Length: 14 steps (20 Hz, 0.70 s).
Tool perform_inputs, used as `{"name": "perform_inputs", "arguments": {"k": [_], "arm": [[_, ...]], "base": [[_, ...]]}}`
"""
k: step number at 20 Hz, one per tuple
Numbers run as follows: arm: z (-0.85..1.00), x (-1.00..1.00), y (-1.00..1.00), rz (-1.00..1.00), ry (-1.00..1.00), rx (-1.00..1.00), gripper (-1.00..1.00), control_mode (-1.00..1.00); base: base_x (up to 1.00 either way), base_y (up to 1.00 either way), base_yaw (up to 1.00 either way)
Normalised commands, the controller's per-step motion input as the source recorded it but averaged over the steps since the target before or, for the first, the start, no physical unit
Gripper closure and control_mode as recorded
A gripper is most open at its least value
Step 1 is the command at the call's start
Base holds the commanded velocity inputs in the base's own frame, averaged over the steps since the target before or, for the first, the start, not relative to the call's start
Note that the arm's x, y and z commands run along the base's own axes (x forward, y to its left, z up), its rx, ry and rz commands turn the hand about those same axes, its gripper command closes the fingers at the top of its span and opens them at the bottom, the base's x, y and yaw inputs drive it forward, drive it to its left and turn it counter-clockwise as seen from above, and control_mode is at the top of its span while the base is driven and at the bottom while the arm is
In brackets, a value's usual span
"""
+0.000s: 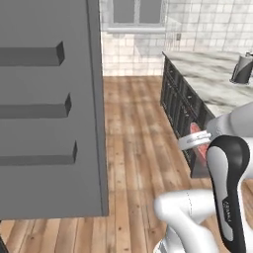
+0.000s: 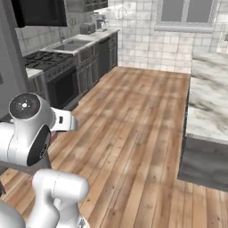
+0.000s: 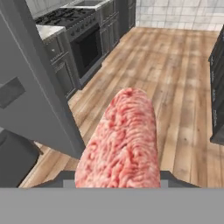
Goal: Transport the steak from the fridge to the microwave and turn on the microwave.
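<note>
Hand view: the steak (image 3: 120,140) projects forward from the gripper (image 3: 117,177), whose jaws are closed on its near end, carrying it above the wood floor (image 3: 175,65). In the left base view the steak (image 1: 200,143) appears as a pink-red patch beside the wrist. The open fridge door (image 1: 49,108), with its grey shelf rails, stands to the left; the gas stove (image 2: 49,60) lies ahead along the counter run (image 2: 87,38). Judged progress: extraction from the fridge is complete and transport is in hand. Placing it in the microwave (image 2: 40,12), closing the door and starting it are left.
</note>
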Motion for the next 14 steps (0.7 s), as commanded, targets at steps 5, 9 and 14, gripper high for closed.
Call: {"name": "perform_inputs", "arguments": {"k": [5, 9, 14], "arm": [[0.0, 0.0, 0.0, 0.0, 0.0, 0.0, 1.0, 1.0], [0.0, 0.0, 0.0, 0.0, 0.0, 0.0, 1.0, 1.0], [0.0, 0.0, 0.0, 0.0, 0.0, 0.0, 1.0, 1.0]], "base": [[0.74, -0.28, -0.04], [0.89, -0.23, 0.0], [0.94, -0.25, 0.01]]}}
